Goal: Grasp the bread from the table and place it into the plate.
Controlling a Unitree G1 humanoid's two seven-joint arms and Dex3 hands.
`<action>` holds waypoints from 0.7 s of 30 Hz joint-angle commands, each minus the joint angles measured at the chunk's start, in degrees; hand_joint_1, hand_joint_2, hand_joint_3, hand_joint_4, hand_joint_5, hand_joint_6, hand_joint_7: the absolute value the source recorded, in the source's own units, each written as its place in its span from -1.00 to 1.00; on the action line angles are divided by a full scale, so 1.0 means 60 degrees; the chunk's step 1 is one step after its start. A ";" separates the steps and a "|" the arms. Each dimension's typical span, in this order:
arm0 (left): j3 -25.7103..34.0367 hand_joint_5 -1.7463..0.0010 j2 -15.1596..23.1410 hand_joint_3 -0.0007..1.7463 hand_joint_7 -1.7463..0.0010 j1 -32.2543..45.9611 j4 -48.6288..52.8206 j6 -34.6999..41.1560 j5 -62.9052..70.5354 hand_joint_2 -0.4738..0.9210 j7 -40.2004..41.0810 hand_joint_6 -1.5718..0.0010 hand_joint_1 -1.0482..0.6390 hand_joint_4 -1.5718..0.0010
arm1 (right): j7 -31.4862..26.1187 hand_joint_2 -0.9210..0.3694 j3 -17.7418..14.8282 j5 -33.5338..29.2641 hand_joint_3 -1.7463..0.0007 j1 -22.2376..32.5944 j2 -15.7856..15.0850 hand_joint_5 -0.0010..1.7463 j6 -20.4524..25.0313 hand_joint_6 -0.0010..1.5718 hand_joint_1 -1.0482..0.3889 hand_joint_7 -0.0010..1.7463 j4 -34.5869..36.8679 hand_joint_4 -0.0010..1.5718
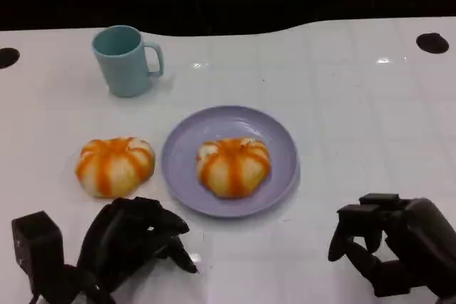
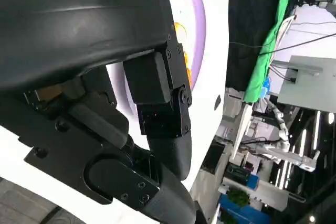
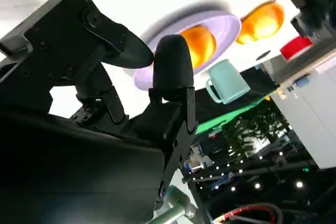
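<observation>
A glossy white table (image 1: pixel 356 126) with faint grid lines carries everything; its far edge curves against a dark background, with a black round spot near each far corner. The lavender plate (image 1: pixel 281 176) lies flat on it near the middle. A striped orange-and-white bread bun (image 1: pixel 115 166) lies directly on the table just beside the plate's left rim, apart from it. A teal mug (image 1: pixel 122 60) stands upright on the table beyond the plate and to its left, well apart, handle turned toward the plate's side.

Plate (image 2: pixel 197 30) mostly hidden behind left hand (image 2: pixel 157 103) in left wrist view — right hand (image 1: pixel 399 243) cut off by head view's lower edge
</observation>
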 commanded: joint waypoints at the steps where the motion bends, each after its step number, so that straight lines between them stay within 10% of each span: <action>1: 0.0061 0.32 0.0159 -1.00 0.77 0.0062 -0.0102 0.0034 -0.0027 0.73 0.0013 -1.00 -1.00 -1.00 | -0.0472 -0.12 -0.0066 -0.0306 -0.39 0.0053 -0.0042 1.00 0.0061 0.09 0.28 0.49 0.0331 0.13; 21: 0.0158 0.34 0.0325 -0.99 0.78 -0.0194 0.0345 -0.0097 -0.0078 0.74 -0.0121 -1.00 -1.00 -1.00 | -0.1779 -0.09 0.0371 -0.0827 -0.45 -0.0906 -0.0029 1.00 -0.0446 0.03 0.25 0.59 0.1998 0.11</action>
